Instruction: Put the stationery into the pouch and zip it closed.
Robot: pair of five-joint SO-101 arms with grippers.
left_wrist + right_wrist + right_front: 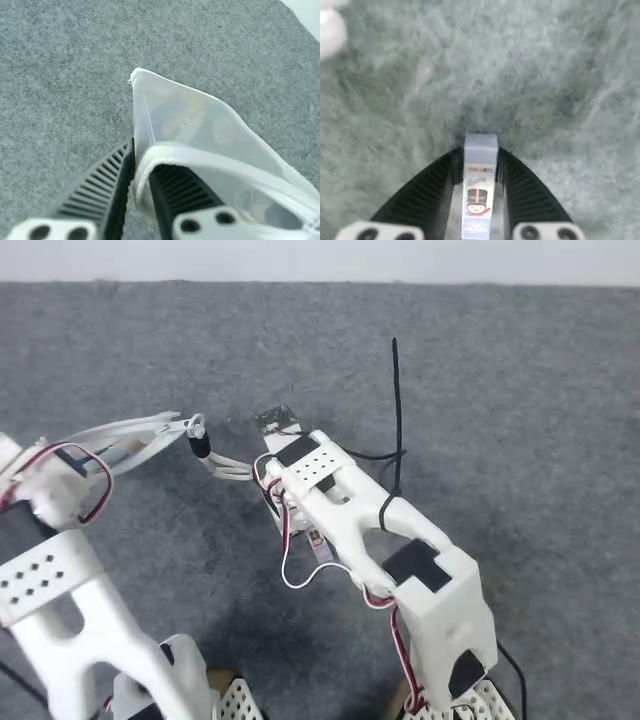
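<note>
My left gripper [142, 182] is shut on the zipper edge of a translucent white pouch [200, 125], which is lifted off the grey mat and points away from the wrist. In the high view the pouch [130, 435] hangs at the left, with a small black piece [200, 446] and a white loop at its far end. My right gripper [480, 157] is closing on a small rectangular eraser [480, 172] in a printed sleeve, close above the mat. From above, the eraser [277, 421] sits at the right gripper's tip [283, 440], just to the right of the pouch's end.
Grey felt mat [480, 360] covers the whole table. A thin black cable [396, 400] rises beside the right arm. Red and white wires loop along both arms. The arm bases stand at the near edge.
</note>
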